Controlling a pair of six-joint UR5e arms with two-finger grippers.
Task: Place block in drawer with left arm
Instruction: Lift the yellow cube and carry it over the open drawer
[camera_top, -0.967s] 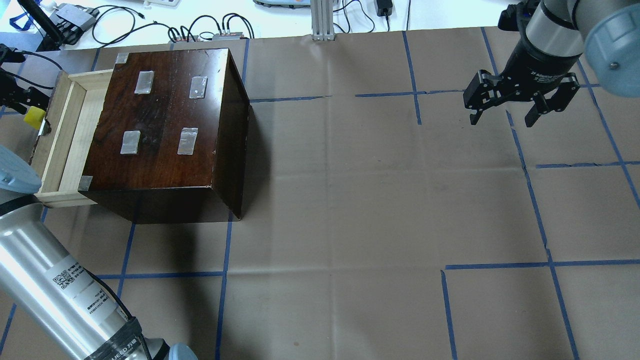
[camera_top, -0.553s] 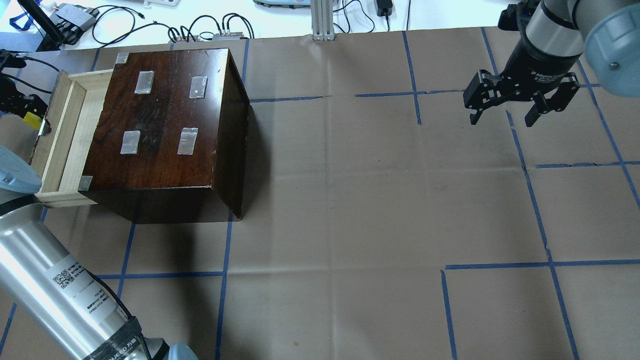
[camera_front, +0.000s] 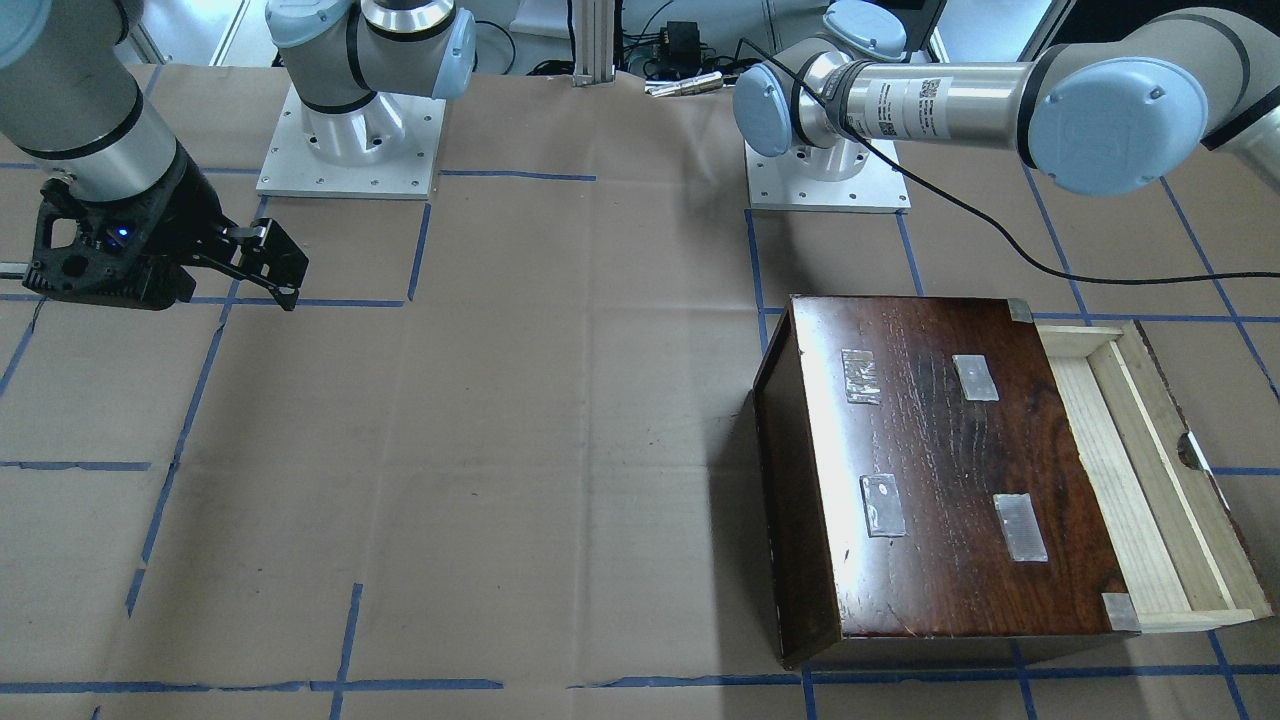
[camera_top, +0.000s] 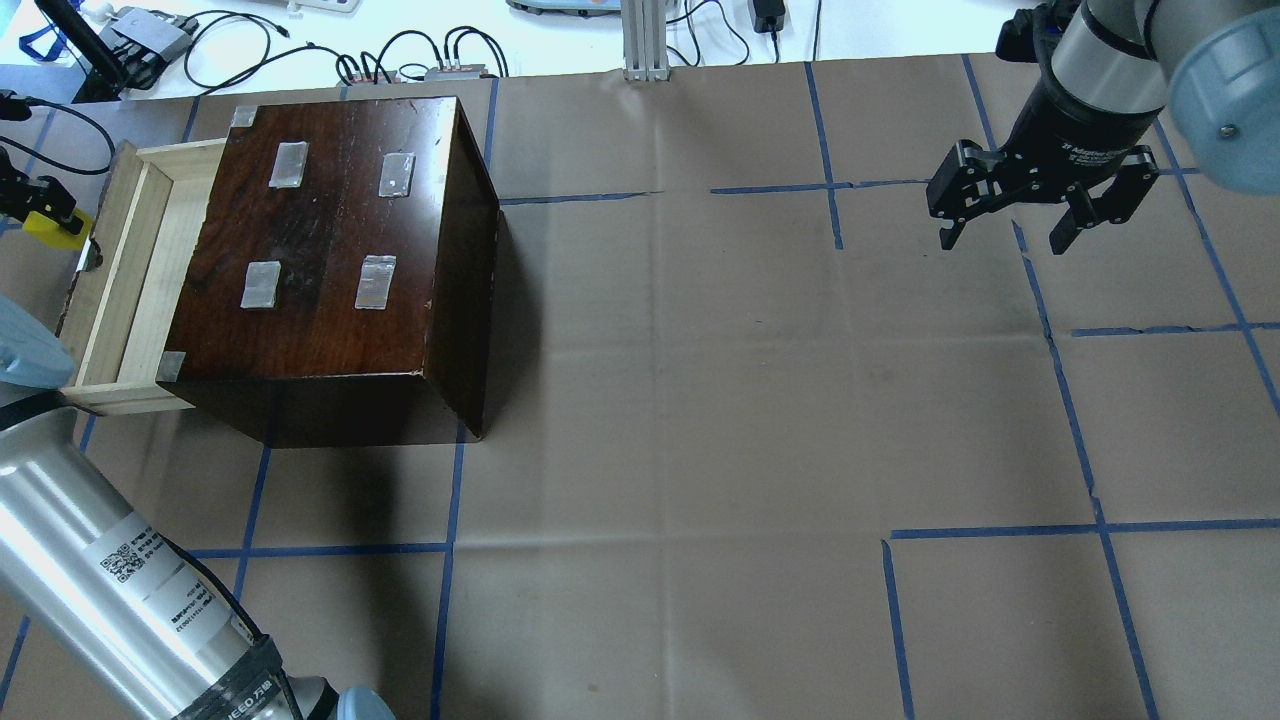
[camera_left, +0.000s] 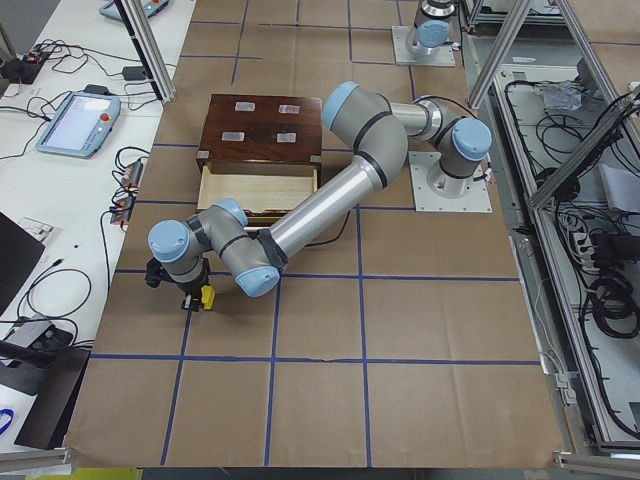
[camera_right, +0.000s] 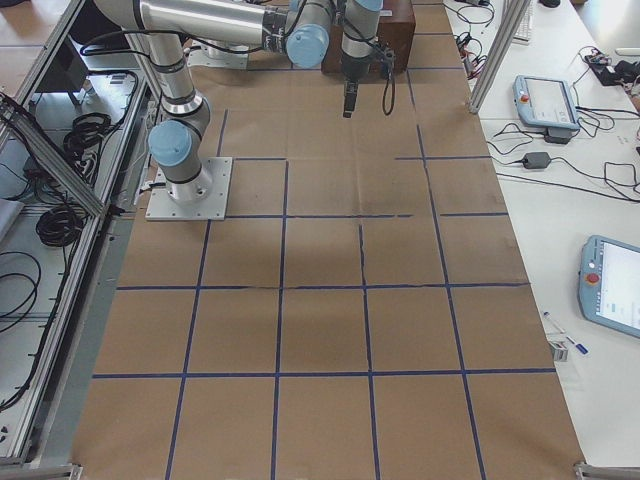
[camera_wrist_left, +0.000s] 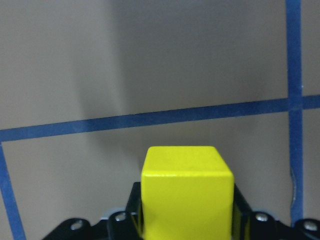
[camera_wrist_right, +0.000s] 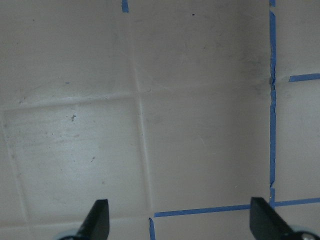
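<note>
The yellow block (camera_top: 46, 224) is clamped between the fingers of my left gripper (camera_top: 42, 216) at the far left edge of the overhead view. It is held above the brown paper, just outside the drawer's dark front panel. The left wrist view shows the block (camera_wrist_left: 186, 187) between the jaws with the taped paper below. The block also shows in the exterior left view (camera_left: 207, 297). The drawer (camera_top: 140, 270) of pale wood stands pulled open from the dark box, and its tray (camera_front: 1150, 470) holds nothing. My right gripper (camera_top: 1005, 238) hangs open and empty at the far right.
The dark wooden box (camera_top: 340, 240) with tape patches stands right of the drawer. Blue tape lines cross the brown paper. Cables and devices lie along the far table edge (camera_top: 400, 50). My left arm's silver tube (camera_top: 110, 570) crosses the near left corner.
My left gripper with the yellow block has shifted a little to the left in the overhead view, away from the drawer front. The right arm has not moved.
</note>
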